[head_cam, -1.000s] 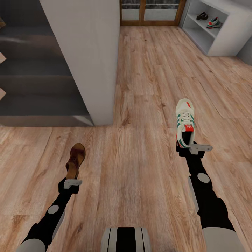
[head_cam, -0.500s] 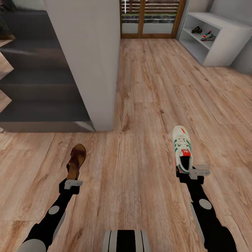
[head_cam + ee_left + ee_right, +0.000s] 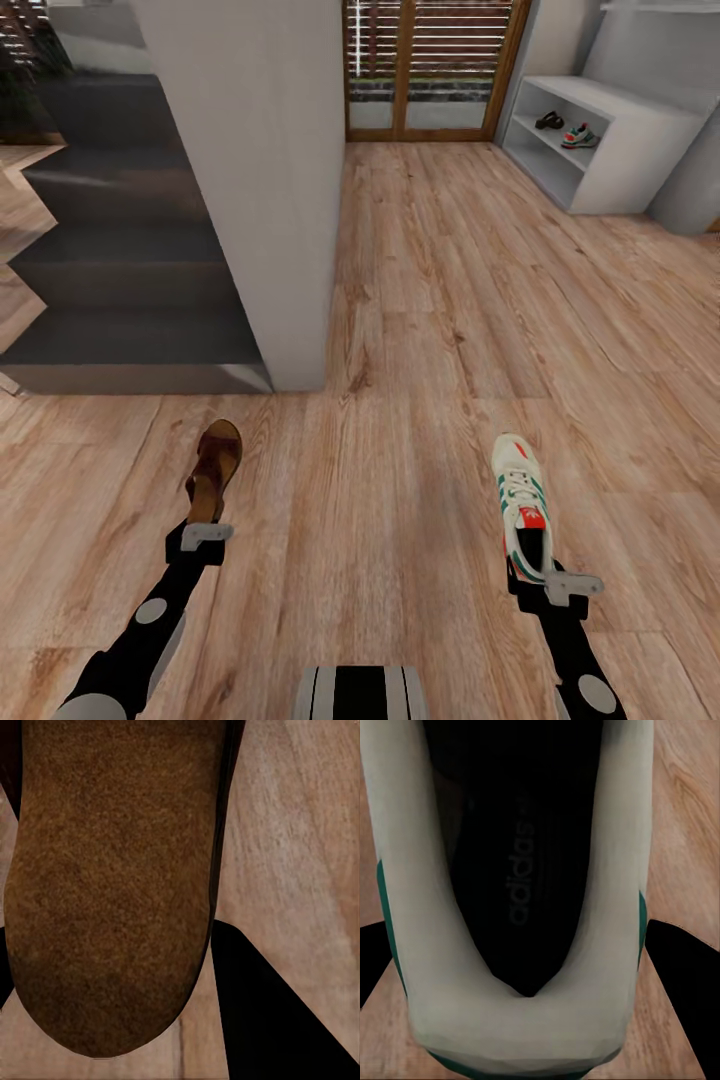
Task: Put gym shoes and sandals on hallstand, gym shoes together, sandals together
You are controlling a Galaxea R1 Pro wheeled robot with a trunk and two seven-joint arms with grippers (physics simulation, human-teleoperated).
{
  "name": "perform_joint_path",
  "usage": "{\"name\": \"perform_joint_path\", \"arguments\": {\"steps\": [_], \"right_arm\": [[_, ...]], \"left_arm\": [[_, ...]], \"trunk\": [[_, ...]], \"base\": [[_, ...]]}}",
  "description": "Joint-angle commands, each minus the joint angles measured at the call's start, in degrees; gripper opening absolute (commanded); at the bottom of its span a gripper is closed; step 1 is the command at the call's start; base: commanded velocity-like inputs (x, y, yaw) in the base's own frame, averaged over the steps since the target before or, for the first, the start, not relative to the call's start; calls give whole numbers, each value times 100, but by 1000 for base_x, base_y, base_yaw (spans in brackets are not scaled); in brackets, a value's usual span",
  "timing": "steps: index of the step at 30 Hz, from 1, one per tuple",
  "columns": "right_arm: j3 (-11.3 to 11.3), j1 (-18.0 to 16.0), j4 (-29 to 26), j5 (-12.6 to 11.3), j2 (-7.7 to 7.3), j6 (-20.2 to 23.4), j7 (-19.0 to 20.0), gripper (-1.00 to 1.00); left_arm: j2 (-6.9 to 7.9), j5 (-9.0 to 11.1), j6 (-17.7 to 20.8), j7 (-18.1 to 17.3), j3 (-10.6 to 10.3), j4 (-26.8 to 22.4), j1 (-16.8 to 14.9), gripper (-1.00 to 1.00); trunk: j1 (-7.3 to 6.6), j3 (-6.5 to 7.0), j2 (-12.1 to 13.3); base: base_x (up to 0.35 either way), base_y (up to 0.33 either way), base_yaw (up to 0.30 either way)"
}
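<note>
My left gripper (image 3: 206, 524) is shut on the heel of a reddish-brown sandal (image 3: 215, 468), held over the corridor floor (image 3: 420, 330). Its tan footbed (image 3: 112, 885) shows close up in the left wrist view, with a dark finger (image 3: 274, 1020) beside it. My right gripper (image 3: 538, 572) is shut on the heel of a white gym shoe (image 3: 522, 500) with green stripes. In the right wrist view the gym shoe's dark opening (image 3: 521, 870) sits between the fingers (image 3: 679, 975). The white hallstand (image 3: 640, 160) stands far right, with a second sandal (image 3: 549, 121) and a second gym shoe (image 3: 580, 136) on its shelf.
A white wall block (image 3: 265, 190) rises ahead on the left, with dark steps (image 3: 110, 260) beyond it. A wood-framed glass door (image 3: 430, 70) closes the far end. Plank flooring runs from me to the hallstand. My base (image 3: 360, 692) shows at the near edge.
The camera has moved, so the whole view now reaches farther down the corridor. My right arm has drawn back toward me with the gym shoe. The left arm and sandal have hardly moved.
</note>
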Motion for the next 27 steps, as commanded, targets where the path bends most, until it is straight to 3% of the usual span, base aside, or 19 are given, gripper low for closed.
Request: {"name": "perform_joint_path", "arguments": {"steps": [1, 21, 27], "right_arm": [[-7, 0, 53, 52, 1, -47, -23, -100], [-8, 10, 326, 46, 28, -109, -32, -100], [-8, 10, 327, 46, 28, -109, -32, -100]], "left_arm": [[-2, -40, -21, -44, 40, 8, 5, -100], [36, 56, -21, -42, 48, 17, 18, -100], [34, 56, -21, -42, 48, 44, 18, -100]], "trunk": [[-3, 20, 0], [-55, 463, 27], [-70, 619, 35]], "base": [[0, 0, 0], [0, 0, -1], [0, 0, -143]]}}
